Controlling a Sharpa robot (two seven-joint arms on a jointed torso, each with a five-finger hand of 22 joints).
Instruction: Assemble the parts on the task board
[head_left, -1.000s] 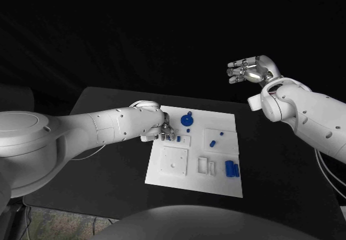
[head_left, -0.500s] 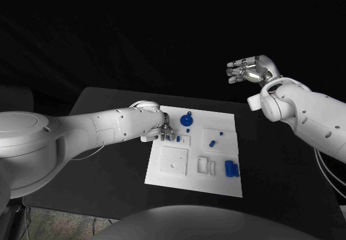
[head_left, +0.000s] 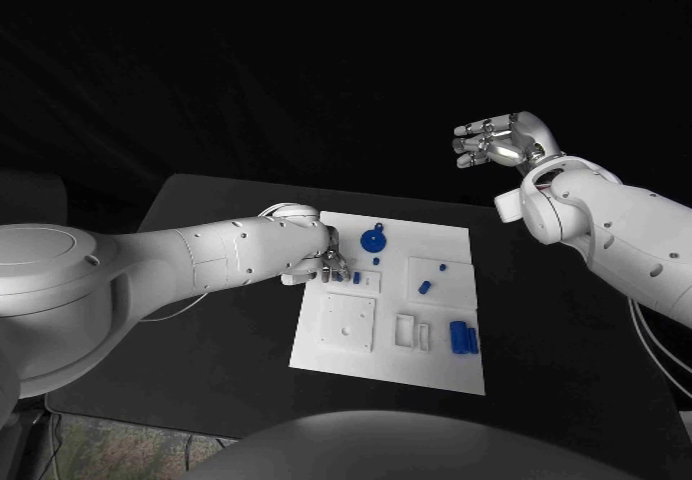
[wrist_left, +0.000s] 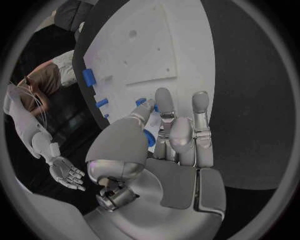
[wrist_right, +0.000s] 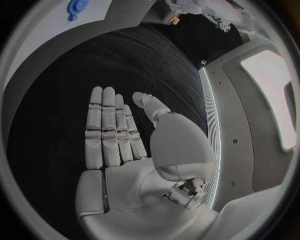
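A: The left robot hand (head_left: 329, 264) is down at the left side of the white rectangular task board (head_left: 433, 360) on the black desk (head_left: 216, 350), its fingers closed around a small blue part (wrist_left: 149, 138).

B: Which view shows the hold?

A: The left wrist view: the blue piece sits between thumb and fingers. From the head view, a small blue peg (head_left: 356, 278) stands just beside the fingertips, possibly the same piece; hard to tell.

B: And the right robot hand (head_left: 498, 140)?

A: Raised well above and beyond the board, fingers straight and side by side, holding nothing.

B: Count of blue pieces on the board?

A: One round blue disc with a knob (head_left: 374, 241), several small blue pieces (head_left: 426, 287), two blue upright cylinders (head_left: 463, 337) near the front edge.
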